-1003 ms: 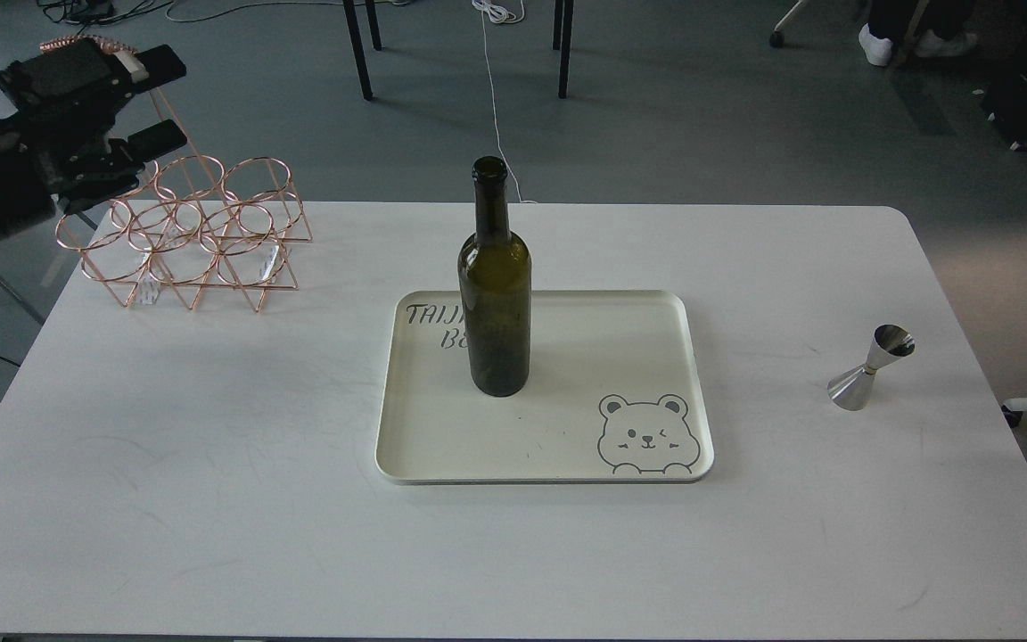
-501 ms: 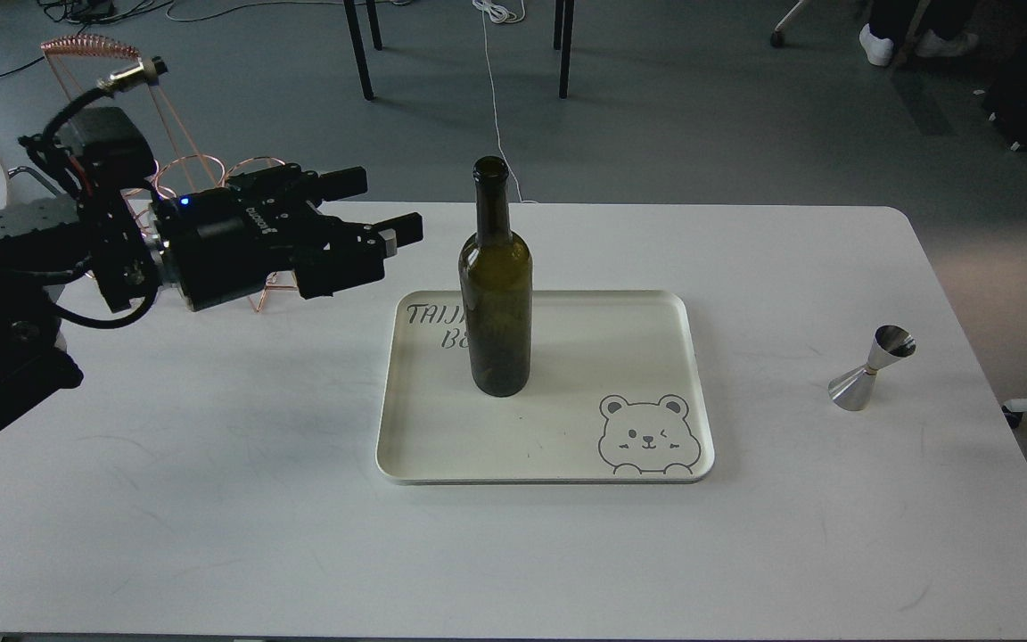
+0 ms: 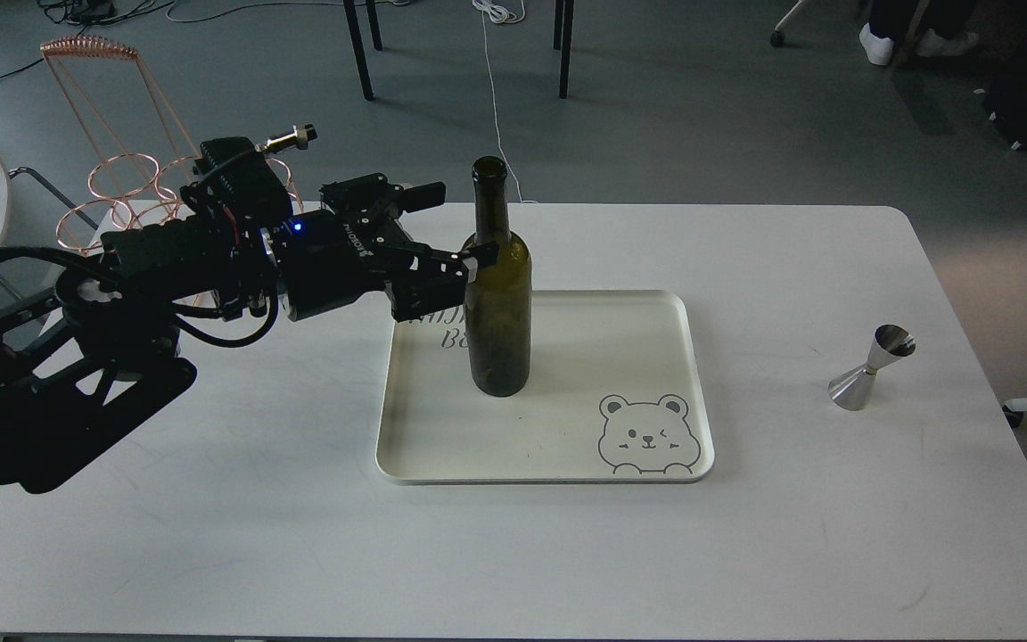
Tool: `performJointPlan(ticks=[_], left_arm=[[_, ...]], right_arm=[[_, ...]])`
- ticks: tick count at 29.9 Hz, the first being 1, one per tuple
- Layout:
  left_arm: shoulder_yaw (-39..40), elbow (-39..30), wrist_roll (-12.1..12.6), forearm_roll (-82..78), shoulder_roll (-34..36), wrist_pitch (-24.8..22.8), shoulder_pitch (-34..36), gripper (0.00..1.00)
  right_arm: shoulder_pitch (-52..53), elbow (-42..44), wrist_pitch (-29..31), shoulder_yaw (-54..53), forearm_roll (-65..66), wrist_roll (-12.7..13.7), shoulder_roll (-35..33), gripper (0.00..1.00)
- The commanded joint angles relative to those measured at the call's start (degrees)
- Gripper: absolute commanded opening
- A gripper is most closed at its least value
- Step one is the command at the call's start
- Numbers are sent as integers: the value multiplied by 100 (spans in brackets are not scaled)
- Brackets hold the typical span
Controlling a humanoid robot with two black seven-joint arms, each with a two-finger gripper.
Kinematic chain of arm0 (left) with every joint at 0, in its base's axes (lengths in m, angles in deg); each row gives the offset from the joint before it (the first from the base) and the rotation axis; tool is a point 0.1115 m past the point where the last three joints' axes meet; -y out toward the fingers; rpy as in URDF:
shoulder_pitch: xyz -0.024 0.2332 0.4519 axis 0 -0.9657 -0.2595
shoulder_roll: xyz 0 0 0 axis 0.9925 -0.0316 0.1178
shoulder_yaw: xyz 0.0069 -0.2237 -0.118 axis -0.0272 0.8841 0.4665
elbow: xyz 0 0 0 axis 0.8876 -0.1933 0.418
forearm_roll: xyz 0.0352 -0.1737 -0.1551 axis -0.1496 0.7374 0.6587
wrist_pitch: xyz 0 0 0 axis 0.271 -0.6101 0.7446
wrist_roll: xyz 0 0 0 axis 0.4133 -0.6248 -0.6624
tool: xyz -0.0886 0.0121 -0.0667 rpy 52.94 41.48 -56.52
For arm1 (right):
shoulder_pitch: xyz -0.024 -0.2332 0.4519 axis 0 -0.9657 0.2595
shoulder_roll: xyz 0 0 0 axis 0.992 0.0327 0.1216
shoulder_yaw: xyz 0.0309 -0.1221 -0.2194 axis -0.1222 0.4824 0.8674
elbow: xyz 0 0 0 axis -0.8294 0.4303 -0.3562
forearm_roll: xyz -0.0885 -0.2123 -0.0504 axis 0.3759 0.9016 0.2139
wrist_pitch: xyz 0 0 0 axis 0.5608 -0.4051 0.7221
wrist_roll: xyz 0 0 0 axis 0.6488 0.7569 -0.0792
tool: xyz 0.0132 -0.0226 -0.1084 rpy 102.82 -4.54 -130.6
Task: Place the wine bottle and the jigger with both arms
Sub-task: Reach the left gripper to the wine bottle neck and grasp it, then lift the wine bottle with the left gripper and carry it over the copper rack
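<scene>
From the head view I see my left arm [image 3: 121, 321] reaching in from the left across the white counter [image 3: 210, 535], with its end effector [image 3: 460, 227] up at the bottle [image 3: 497, 294]. The two fingers are spread wide apart: the far finger [image 3: 420, 194] points toward the bottle's neck from behind, and the near finger [image 3: 464, 263] has its pale tip right at the bottle's shoulder on the left side. Whether that tip is touching the glass I cannot tell. The fingers hold nothing; the bottle's shoulder sits just at the mouth of the gap between them rather than deep inside it.

The bottle stands upright on the cream tray [image 3: 674, 383], in the tray's left half, with its neck open at the top. Part of the tray's printed lettering is hidden behind the end effector and the bottle; a bear drawing [image 3: 644, 434] shows in the tray's near right corner.

The jigger [image 3: 870, 367] stands on the counter well to the right of the tray, leaning slightly, near the right edge and apart from everything else.

A copper wire rack [image 3: 130, 178] sits at the counter's far left corner, mostly behind my arm.

My right arm and its end effector do not appear in this view.
</scene>
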Motion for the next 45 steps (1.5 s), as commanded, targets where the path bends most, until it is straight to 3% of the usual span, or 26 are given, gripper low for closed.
performJointPlan(ticks=[1, 5, 14, 18, 23, 32, 39, 45], left_arm=[[1, 154, -8, 34, -184, 3, 127, 86], [1, 312, -8, 34, -351, 3, 171, 83], [1, 444, -16, 34, -545, -6, 206, 60], [-8, 453, 10, -1, -598, -6, 215, 38], [1, 453, 27, 26, -607, 11, 233, 24], [124, 199, 10, 104, -519, 64, 417, 17], [343, -136, -8, 1553, 1000, 125, 681, 17], [309, 197, -34, 1845, 1985, 231, 1067, 17]], right_arm=[[-4, 0, -9, 0, 0, 0, -23, 97], [-13, 9, -9, 0, 0, 0, -23, 97], [-22, 140, -9, 18, 0, 0, 12, 97], [-31, 246, 0, 18, 0, 0, 29, 97], [-31, 246, -9, 18, 0, 0, 29, 97], [-13, 255, -9, 18, 0, 0, 29, 98], [39, 246, 0, 9, 0, 0, 29, 97], [31, 246, 0, 9, 0, 0, 21, 98]])
